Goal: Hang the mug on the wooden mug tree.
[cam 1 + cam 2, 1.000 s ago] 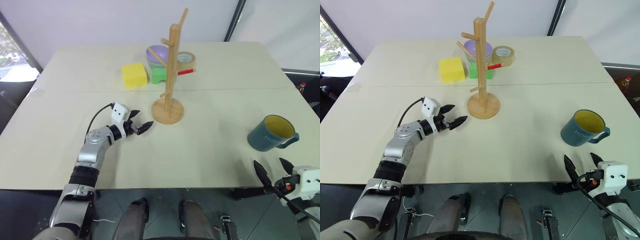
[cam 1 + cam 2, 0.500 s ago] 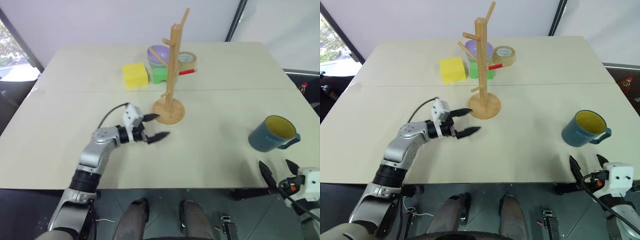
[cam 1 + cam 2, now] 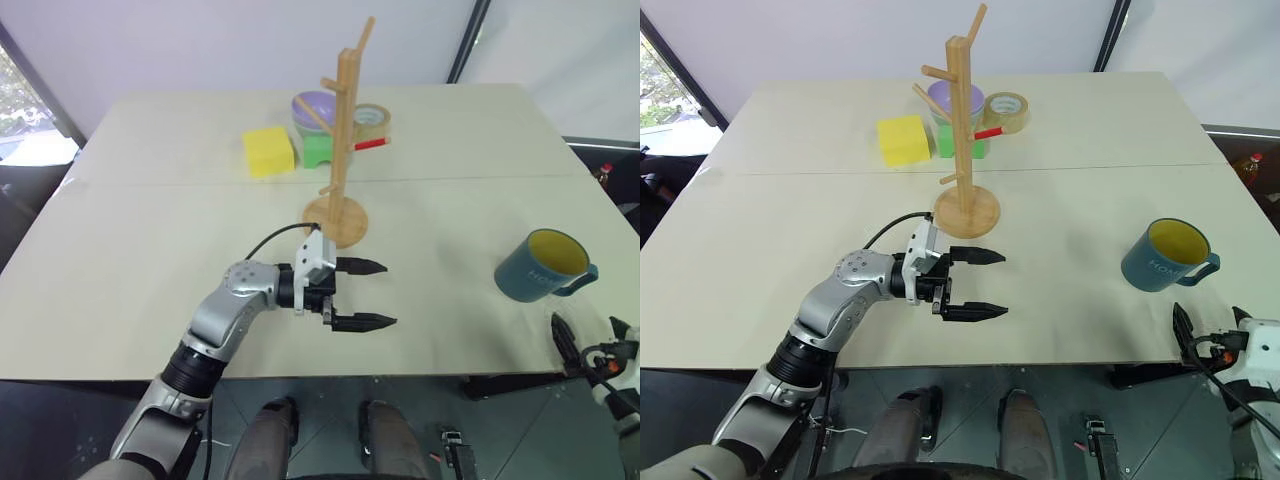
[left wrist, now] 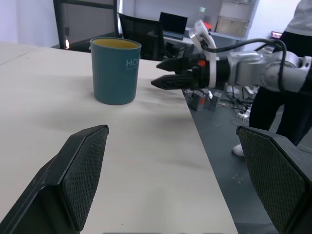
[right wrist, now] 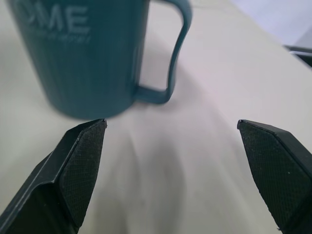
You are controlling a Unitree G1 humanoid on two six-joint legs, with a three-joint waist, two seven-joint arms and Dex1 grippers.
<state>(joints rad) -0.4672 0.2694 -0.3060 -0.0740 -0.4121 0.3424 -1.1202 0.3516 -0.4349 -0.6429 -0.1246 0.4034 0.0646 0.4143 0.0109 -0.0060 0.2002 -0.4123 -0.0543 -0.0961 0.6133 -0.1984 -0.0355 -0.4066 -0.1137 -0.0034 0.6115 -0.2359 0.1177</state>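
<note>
The teal-blue mug with a yellow inside stands upright at the table's right, its handle turned right. The wooden mug tree rises at mid table on its disc base, pegs bare. My left gripper hovers open in front of the tree's base, pointing right toward the mug with a wide stretch of table between them. My right gripper is open at the table's near right edge, just short of the mug. In the right wrist view the mug sits close ahead, left of the gap between the fingers.
Behind the tree sit a yellow block, a purple bowl behind a green block, and a tape roll. The table's near edge runs close under both grippers.
My left gripper swung from left of the tree's base to the right and nearer the front edge, turning to point at the mug. The right gripper drifted a little to the right.
</note>
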